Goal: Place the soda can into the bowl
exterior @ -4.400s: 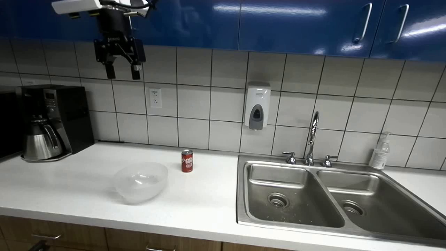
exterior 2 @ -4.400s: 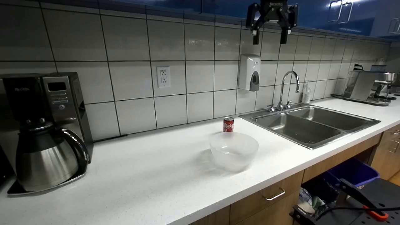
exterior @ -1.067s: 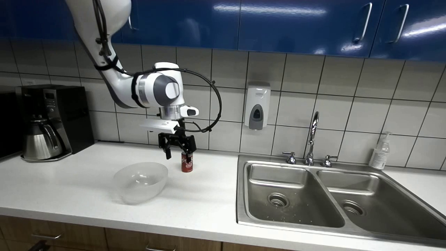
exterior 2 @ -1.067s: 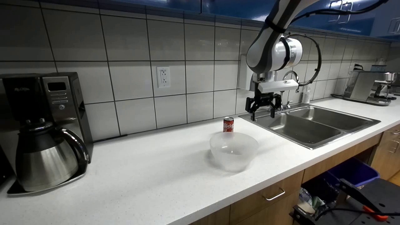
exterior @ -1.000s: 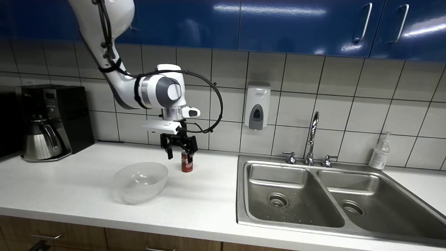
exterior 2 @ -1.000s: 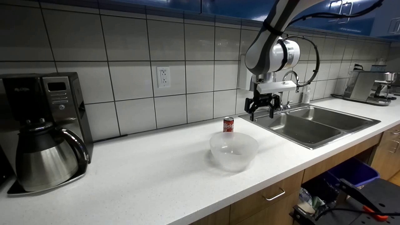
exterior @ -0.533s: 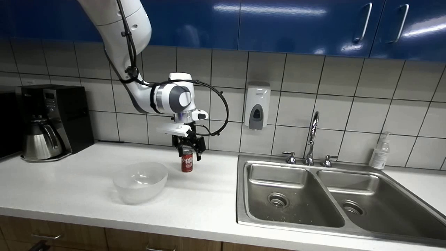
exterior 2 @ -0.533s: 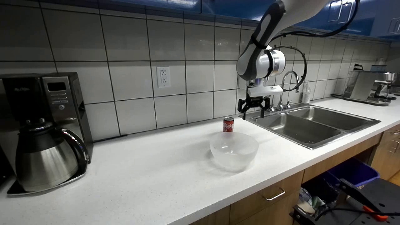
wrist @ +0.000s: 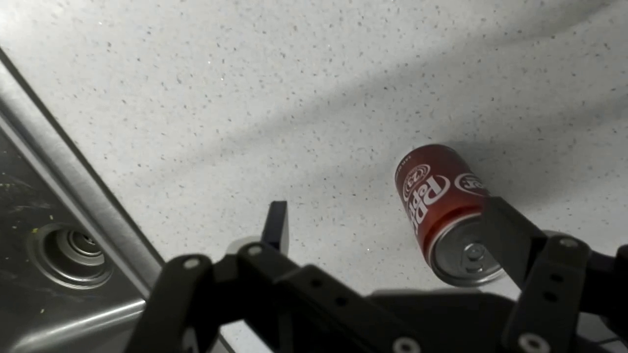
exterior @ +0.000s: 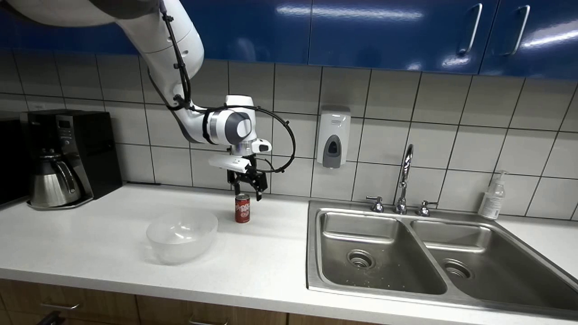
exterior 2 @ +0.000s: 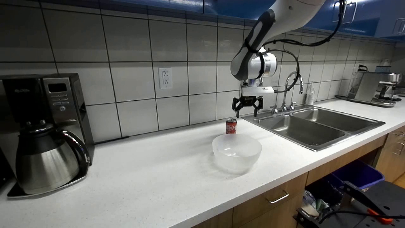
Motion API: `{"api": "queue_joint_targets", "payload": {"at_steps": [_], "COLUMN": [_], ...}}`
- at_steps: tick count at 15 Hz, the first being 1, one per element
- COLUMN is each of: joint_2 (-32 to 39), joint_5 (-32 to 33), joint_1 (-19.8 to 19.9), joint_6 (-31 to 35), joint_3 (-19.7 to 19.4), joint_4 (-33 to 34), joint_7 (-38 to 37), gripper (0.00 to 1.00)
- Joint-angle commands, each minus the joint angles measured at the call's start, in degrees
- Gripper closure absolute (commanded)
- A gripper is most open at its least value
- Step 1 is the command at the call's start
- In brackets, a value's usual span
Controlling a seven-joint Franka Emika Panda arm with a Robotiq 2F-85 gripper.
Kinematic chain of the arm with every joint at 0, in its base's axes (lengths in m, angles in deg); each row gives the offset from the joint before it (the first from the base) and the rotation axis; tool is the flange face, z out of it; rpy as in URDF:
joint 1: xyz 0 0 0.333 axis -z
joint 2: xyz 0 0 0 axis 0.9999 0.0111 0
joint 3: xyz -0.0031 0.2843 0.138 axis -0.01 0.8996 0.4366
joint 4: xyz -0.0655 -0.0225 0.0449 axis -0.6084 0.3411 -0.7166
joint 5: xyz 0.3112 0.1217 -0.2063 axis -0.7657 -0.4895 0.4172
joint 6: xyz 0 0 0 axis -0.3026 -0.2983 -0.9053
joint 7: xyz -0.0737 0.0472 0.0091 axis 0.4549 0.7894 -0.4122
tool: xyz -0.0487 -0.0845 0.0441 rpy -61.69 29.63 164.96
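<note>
In an exterior view the can [exterior: 242,212] stands upright on the surface [exterior: 271,253], between the bowl [exterior: 183,248] and the sink [exterior: 314,253]. The gripper [exterior: 248,195] hangs just above it, shifted toward the sink, its jaws spread.

In an exterior view the can [exterior 2: 231,126] shows just behind the bowl [exterior 2: 237,163], outside it; the gripper [exterior 2: 246,115] points down, higher than the can and off to the sink side.

In the wrist view the fingers [wrist: 278,223] stand wide apart. One overlaps the can's [wrist: 436,191] top; whether it touches, I cannot tell. The other is nearer the sink.
</note>
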Motion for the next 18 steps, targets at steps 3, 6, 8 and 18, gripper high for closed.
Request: {"api": "queue_joint_targets", "payload": {"at_steps": [3, 6, 8, 18], "joint_2": [4.8, 7.4, 9.1, 15.2], "joint_5": [-2.0, -1.9, -1.8, -1.7], "joint_1": [0.9, 0.7, 0.4, -0.1], "joint_6": [-5.3, -6.9, -7.9, -10.8], "joint_3": [1.7, 1.8, 1.9, 2.9], "joint_4": [9.8, 13.3, 15.5, 24.0], "joint_7": [1.2, 0.9, 0.6, 0.5], "gripper": [0.0, 0.0, 0.0, 0.0]}}
